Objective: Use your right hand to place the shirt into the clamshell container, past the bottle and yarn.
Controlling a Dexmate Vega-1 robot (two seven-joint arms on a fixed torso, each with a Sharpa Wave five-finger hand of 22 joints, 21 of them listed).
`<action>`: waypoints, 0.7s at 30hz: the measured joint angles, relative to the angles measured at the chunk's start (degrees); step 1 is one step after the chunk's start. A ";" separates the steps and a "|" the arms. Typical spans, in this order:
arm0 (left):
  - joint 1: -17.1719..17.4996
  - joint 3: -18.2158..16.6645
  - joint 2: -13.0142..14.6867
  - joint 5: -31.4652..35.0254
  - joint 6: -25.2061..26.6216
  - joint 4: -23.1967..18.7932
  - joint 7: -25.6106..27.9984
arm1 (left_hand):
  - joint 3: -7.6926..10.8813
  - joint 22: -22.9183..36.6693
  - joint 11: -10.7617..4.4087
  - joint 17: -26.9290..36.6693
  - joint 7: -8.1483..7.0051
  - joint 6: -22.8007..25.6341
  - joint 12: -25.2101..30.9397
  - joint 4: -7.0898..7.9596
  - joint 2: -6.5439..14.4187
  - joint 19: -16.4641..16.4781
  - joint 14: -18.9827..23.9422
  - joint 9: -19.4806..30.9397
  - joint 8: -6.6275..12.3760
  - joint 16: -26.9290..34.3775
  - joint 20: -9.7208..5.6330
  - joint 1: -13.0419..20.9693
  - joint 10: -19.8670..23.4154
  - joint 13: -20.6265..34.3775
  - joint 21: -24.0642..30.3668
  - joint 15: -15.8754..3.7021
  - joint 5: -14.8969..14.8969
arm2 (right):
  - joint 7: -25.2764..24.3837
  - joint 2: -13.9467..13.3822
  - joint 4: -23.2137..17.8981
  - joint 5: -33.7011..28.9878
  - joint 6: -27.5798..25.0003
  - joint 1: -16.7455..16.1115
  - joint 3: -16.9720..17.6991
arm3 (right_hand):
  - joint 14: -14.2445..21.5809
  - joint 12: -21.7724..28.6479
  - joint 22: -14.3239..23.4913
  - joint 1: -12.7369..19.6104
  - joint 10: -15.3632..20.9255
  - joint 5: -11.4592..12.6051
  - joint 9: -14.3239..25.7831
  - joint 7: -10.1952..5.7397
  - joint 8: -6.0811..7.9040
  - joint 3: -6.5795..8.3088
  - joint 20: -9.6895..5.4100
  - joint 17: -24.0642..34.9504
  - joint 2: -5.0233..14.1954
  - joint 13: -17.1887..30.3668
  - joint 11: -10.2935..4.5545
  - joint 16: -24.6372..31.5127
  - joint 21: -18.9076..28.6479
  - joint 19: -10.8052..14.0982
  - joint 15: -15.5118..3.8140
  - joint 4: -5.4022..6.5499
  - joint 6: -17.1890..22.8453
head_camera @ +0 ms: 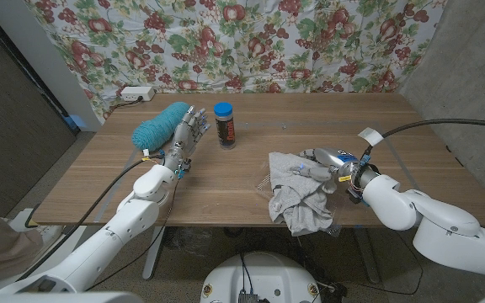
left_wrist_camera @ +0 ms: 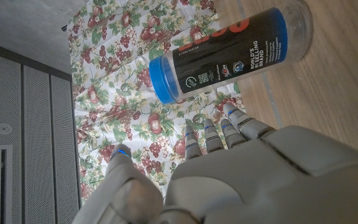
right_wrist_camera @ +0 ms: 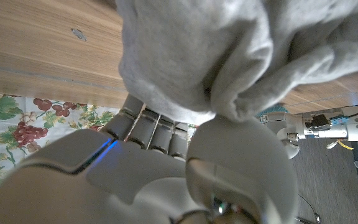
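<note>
Grey shirt (head_camera: 300,195) bunched at the table's (head_camera: 411,135) near edge over a barely visible clear container, right hand (head_camera: 327,168) grasping its cloth, left hand (head_camera: 185,135) holding nothing, fingers loosely apart, between teal yarn (head_camera: 160,124) and blue-capped bottle (head_camera: 224,124) farther back.
</note>
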 measured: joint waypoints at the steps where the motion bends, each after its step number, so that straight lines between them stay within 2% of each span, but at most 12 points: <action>1: -0.01 0.00 -0.04 0.00 0.00 0.04 0.02 | 0.00 0.00 -0.01 0.00 0.00 0.00 0.00 0.00 0.00 0.00 0.00 0.00 0.00 0.00 0.00 0.00 -0.01 0.00 0.00 0.00 0.00 | 0.01 -0.05 0.02 0.02 0.03 0.05 0.01 | -0.60 -0.51 0.00 -0.16 -0.65 0.00 -0.20 -0.16 -0.04 0.00 0.00 -0.11 -0.16 -0.39 0.06 -0.34 -0.52 0.00 0.02 0.00 -0.16; 5: -0.05 0.05 -0.12 0.02 0.00 0.18 0.10 | 0.00 0.00 -0.01 0.00 0.00 0.00 0.00 0.00 0.00 0.00 0.00 0.00 0.00 0.00 0.00 0.00 -0.01 0.00 0.00 0.00 -0.08 | 0.13 -0.22 0.05 0.13 0.04 0.19 0.06 | -2.42 -2.75 0.16 -1.05 -3.18 0.00 -0.95 0.07 -0.78 0.25 0.11 -0.30 -0.60 -1.73 0.69 -1.21 -2.35 -0.52 0.22 0.24 -1.33; 9: -0.11 0.11 -0.18 0.03 0.00 0.29 0.12 | 0.00 0.00 -0.01 0.00 0.00 0.00 0.00 0.00 0.00 0.00 0.00 0.00 0.00 0.00 0.00 0.00 -0.01 0.00 0.00 0.00 -0.23 | 0.43 -0.39 0.06 0.18 0.04 0.31 0.08 | -3.33 -3.73 0.17 -1.35 -3.89 0.00 -1.27 -0.02 -0.78 0.25 -0.18 -0.57 -0.90 -2.33 0.82 -1.68 -3.08 -1.05 0.30 0.24 -1.87; 14: -0.18 0.15 -0.26 0.04 0.00 0.43 0.14 | -0.16 0.00 -0.01 0.00 0.00 0.00 0.00 -0.16 0.00 0.00 0.00 0.00 0.00 0.00 0.00 0.00 -0.01 0.00 0.00 0.00 -0.23 | 0.66 -0.75 -0.01 0.20 -0.21 0.50 0.11 | -4.78 -5.73 0.17 -1.74 -6.15 0.00 -1.81 0.26 -1.18 0.25 0.21 -0.52 -1.27 -3.33 1.39 -1.94 -4.78 -1.86 0.34 0.24 -3.59; 15: -0.20 0.15 -0.27 0.04 -0.01 0.48 0.14 | -0.16 0.00 -0.01 0.00 0.00 0.00 0.00 -0.16 0.00 0.00 0.00 0.00 0.00 0.00 0.00 0.00 -0.01 0.00 0.00 0.00 -0.23 | 0.78 -0.86 -0.10 0.20 -0.28 0.51 0.15 | -4.76 -6.01 0.17 -2.12 -6.15 0.00 -1.98 0.26 -1.18 0.25 -0.02 -0.46 -0.89 -3.42 1.39 -1.94 -5.02 -2.06 0.32 0.24 -3.59; 21: -0.27 0.18 -0.37 0.04 -0.09 0.73 0.00 | -0.16 0.00 -0.01 0.00 0.00 0.00 0.00 -0.16 0.00 0.00 0.00 0.00 0.00 0.00 0.00 0.00 -0.01 0.00 0.00 0.00 -0.23 | 0.91 -1.29 -0.42 0.36 -0.45 0.49 0.44 | -5.28 -8.09 0.17 -4.45 -7.91 -0.35 -2.58 0.35 -1.18 -0.40 0.20 -0.01 -1.74 -4.44 1.93 -1.66 -6.28 -2.46 0.41 0.89 -4.74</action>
